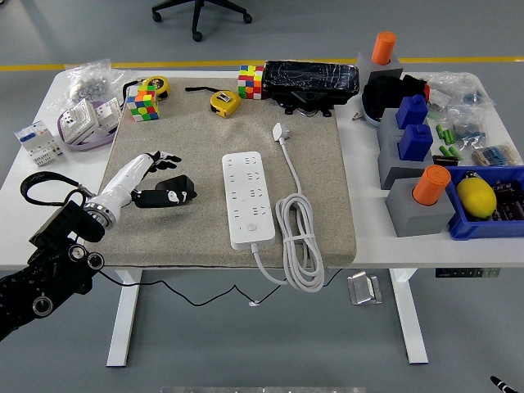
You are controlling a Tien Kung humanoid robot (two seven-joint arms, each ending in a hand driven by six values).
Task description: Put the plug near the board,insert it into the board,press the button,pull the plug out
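1. While the left hand (pixel 155 168) reaches in over the beige mat (pixel 196 131) from the table's (pixel 385 237) left edge, its white-shelled fingers are spread loosely and grasp nothing.
2. Between that hand's thumb and fingers lies a black plug block (pixel 166 196), partly hidden behind the thumb; whether the fingers touch it cannot be told.
3. Near the mat's middle, the white power board (pixel 246 199) lies with its long axis running from the far edge toward the near edge, sockets up.
4. Its white plug (pixel 281 131) rests near the mat's far edge, tip pointing away from the robot, well apart from the board.
5. Between plug and board, the white cord (pixel 299 237) coils toward the mat's near right corner.
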